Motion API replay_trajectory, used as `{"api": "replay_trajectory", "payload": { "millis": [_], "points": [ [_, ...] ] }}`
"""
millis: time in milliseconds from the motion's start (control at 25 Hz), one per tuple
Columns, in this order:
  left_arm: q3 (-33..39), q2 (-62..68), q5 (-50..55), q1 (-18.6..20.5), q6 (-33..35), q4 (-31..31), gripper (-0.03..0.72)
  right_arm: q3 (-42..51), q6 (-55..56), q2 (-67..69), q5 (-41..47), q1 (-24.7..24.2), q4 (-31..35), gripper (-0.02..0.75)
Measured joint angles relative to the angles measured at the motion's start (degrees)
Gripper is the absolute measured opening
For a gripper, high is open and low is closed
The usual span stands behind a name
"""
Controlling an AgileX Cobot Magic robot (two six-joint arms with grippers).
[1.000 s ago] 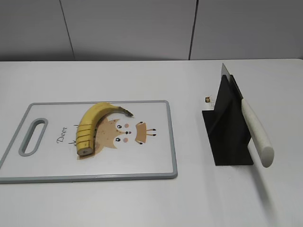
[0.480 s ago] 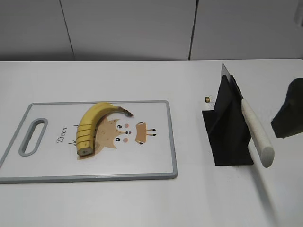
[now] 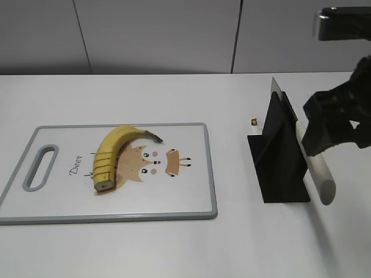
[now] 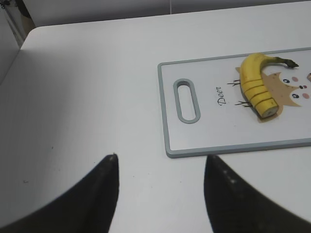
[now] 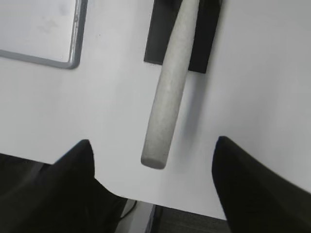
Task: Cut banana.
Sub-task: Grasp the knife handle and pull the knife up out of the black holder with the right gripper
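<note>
Banana [image 3: 114,154] lies on the left half of a white board [image 3: 185,197] with a grey rim, curved, its dark stem toward the board's middle and its flat cut end toward the near edge; slice lines cross its thick part, yet the pieces sit together in line; it partly covers a brown deer print [image 3: 152,162], beside the word "Deer"; a slot handle [image 3: 40,167] is cut in the board's left end. Board and the rest sit on a white table [image 3: 174,249]; right of the board, apart from it, stands a black stand [image 3: 278,156] holding a knife [image 3: 313,165], blade up at the far side, pale handle sloping down toward the near edge and jutting past the stand's base; a small brownish bit [image 3: 254,121] lies on the table just left of the stand.

Right gripper [image 5: 153,165] hangs above the knife handle, not touching it; its two dark fingers [image 5: 73,170] are spread wide, one on each side of the handle's end, grasping nothing; in the exterior view its arm [image 3: 339,116] shows dark over the handle's upper part. Left gripper [image 4: 160,184] hovers over bare table left of the board, well apart from the banana, fingers parted and empty.
</note>
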Motion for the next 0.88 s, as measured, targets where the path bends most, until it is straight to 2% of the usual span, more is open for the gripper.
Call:
{"api": "replay_trajectory", "payload": {
  "millis": [360,880],
  "points": [
    [0.00,0.00,0.00,0.00,0.00,0.00,0.543,-0.37,5.31,5.64,-1.92,0.00,-0.54,0.570],
    [0.00,0.00,0.00,0.00,0.00,0.00,0.543,-0.37,5.96,15.77,-1.79,0.00,-3.87,0.570]
  ]
}}
